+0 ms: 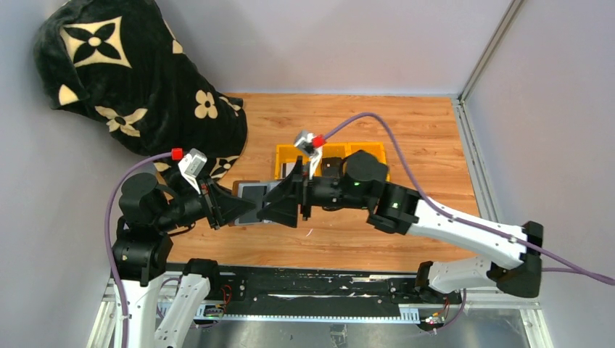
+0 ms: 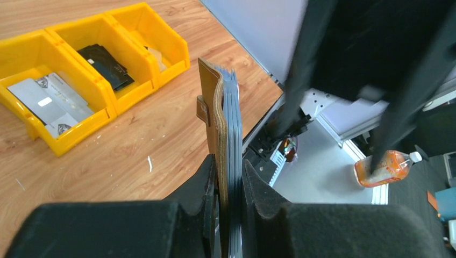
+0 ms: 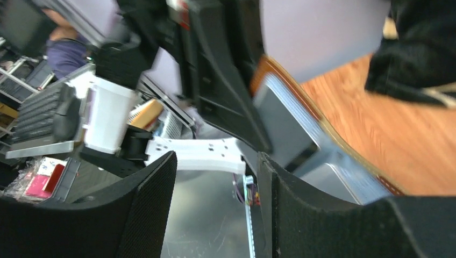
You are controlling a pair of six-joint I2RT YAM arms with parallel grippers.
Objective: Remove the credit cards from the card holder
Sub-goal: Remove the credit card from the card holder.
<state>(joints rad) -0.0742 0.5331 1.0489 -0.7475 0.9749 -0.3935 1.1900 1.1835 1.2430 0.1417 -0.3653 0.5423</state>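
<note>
left jaws: you had them squeezed on the holder (image 2: 214, 107), which was held flat in the air.
right jaws: you had them apart, near the holder.
tray (image 2: 80, 137): cards lay inside.

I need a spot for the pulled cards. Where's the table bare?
Bare table behind the tray to the rear edge, and right of the tray to the right edge. The blanket covers the left rear; the middle is crowded around the card holder.
</note>
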